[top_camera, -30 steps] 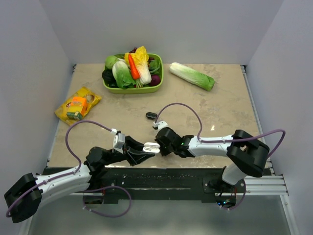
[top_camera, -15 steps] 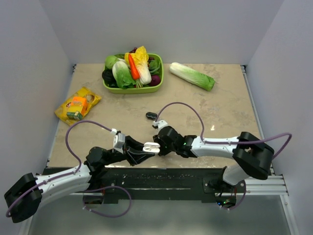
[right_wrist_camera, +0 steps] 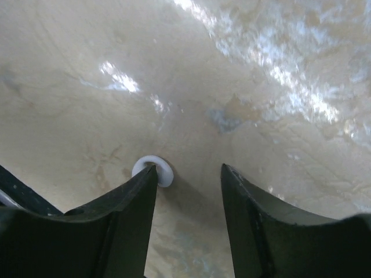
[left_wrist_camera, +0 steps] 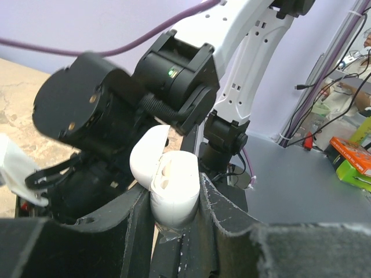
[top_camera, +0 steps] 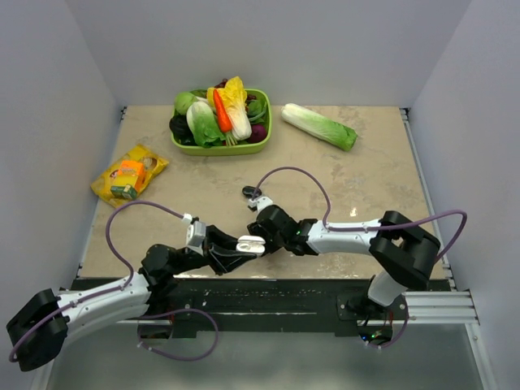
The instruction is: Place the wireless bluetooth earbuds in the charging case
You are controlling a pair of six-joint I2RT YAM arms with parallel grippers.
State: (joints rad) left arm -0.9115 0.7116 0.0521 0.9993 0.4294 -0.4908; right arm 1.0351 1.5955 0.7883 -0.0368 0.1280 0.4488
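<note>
The charging case (left_wrist_camera: pixel 174 191) is a white oval. It stands upright between the black fingers of my left gripper (left_wrist_camera: pixel 174 194), which is shut on it. Its lid is hinged back to the left, and two recesses show in its top. From above, the case (top_camera: pixel 250 243) is near the table's front edge, with my left gripper (top_camera: pixel 242 248) around it. My right gripper (top_camera: pixel 264 234) is just right of the case. In the right wrist view, my right gripper (right_wrist_camera: pixel 189 168) is open above bare table. A small white rounded earbud (right_wrist_camera: pixel 163 172) lies at its left fingertip, partly hidden. Another earbud lies on the table beyond my right arm.
A small black oval object (top_camera: pixel 250 192) lies just beyond the right wrist. At the back are a green basket (top_camera: pixel 219 149) of vegetables and a loose cabbage (top_camera: pixel 318 126). A yellow snack packet (top_camera: pixel 128 172) lies at the left. The right arm's body crowds the left wrist view.
My right gripper has gone from shut to open and has shifted a little left and away from the front edge. My left gripper and the case have stayed put.
</note>
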